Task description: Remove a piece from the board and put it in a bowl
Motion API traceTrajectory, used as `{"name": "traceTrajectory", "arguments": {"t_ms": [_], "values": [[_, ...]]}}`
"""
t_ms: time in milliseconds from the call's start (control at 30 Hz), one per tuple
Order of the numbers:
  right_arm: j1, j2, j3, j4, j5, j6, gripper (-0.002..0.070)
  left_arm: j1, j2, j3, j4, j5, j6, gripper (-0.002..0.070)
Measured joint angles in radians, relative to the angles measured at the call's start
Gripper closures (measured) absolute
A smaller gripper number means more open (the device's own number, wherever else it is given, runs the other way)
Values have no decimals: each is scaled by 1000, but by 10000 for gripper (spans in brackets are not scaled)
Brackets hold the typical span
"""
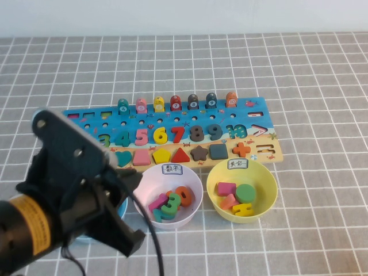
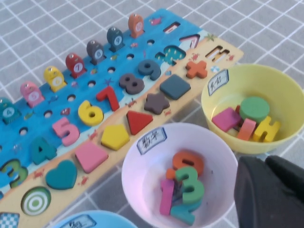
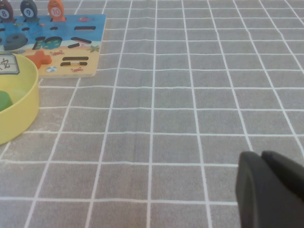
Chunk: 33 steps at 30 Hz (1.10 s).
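The green disc [image 1: 245, 192] lies in the yellow bowl [image 1: 270, 187] on top of other shape pieces; it also shows in the left wrist view [image 2: 254, 108] and at the edge of the right wrist view [image 3: 4, 99]. The board [image 1: 259, 106] lies behind the bowls, with a bare ringed round recess [image 2: 35, 202] beside the teal heart. My left gripper [image 1: 123, 181] hangs above the pink bowl's near-left side, fingers together and empty [image 2: 264, 162]. My right gripper [image 3: 260, 156] is shut and empty over bare cloth, right of the yellow bowl [image 3: 23, 118]; it is out of the high view.
A pink bowl [image 1: 168, 195] with several numerals stands left of the yellow bowl. A pale blue bowl [image 1: 122, 208] is mostly hidden behind my left arm. Grey checked cloth [image 3: 190, 95] covers the table to the right of the board.
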Motion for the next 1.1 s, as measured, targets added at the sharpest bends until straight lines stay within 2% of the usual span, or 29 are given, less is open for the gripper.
{"name": "traceTrajectory", "arguments": {"t_ms": [367,500,567,700,900,1100], "values": [[0,0,0,0,0,0,694,0,-25,23,22,3,-4,675],[0,0,0,0,0,0,694,4,-39,29,42,-50,-2,675],[0,0,0,0,0,0,694,35,-73,52,42,-107,8,675],[0,0,0,0,0,0,694,139,-202,145,30,-264,51,675],[0,0,0,0,0,0,694,402,-468,351,-203,-476,254,675],[0,0,0,0,0,0,694,601,-699,543,-274,-553,305,675]]}}
